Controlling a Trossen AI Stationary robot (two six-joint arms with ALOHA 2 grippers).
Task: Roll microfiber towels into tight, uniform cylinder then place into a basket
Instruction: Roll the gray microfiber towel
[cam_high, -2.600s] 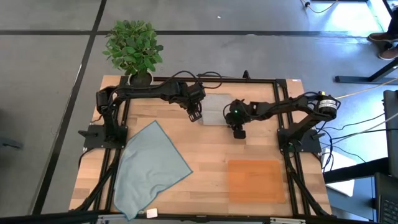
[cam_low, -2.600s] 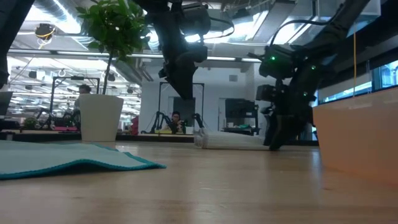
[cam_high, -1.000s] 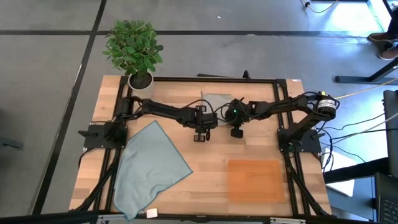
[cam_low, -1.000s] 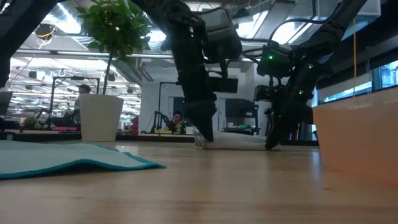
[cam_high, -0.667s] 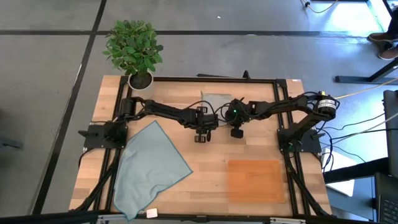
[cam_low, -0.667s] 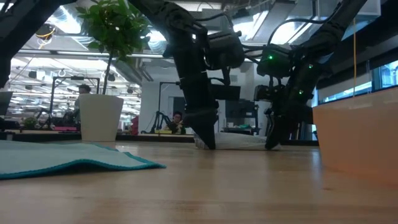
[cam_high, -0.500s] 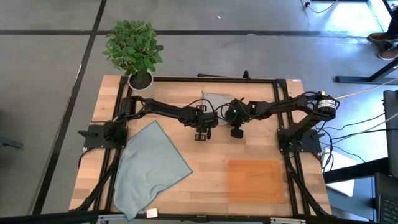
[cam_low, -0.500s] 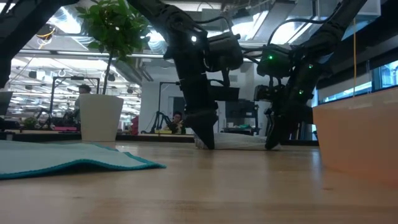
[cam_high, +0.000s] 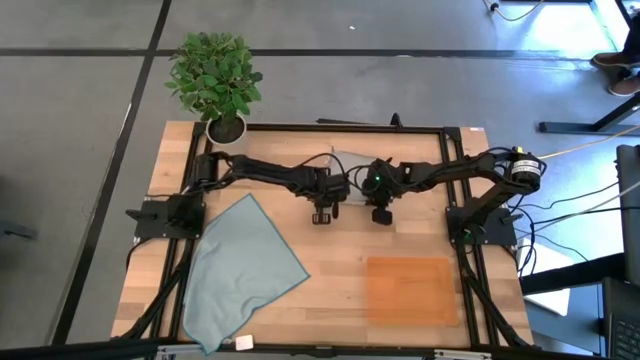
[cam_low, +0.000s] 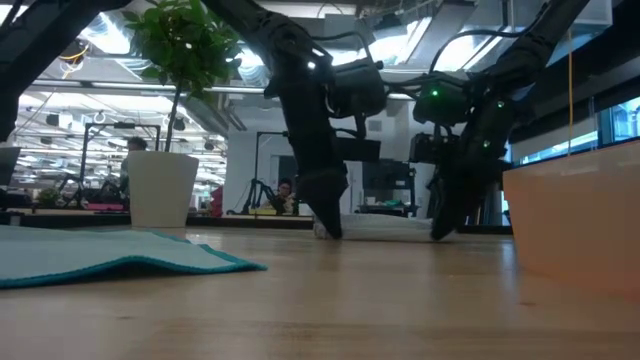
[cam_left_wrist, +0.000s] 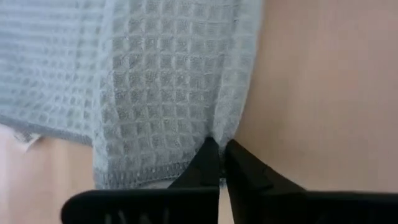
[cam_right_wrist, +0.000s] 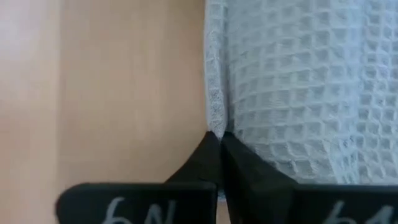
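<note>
Both pincers, left (cam_left_wrist: 219, 163) and right (cam_right_wrist: 217, 155), are nipping shut on near corners of the grey towel (cam_high: 350, 165) at the surface's far middle; I'm judging both should advance together, keeping the roll tight.

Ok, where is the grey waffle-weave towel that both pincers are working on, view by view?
High view: grey towel, at the table's far middle, mostly under the arms.
Low view: low pale strip between the two arms.
Left wrist view: fills the upper left, edge pinched by the left pincer.
Right wrist view: fills the right side, edge pinched by the right pincer.
Shared landmark: the pale wood tabletop.
</note>
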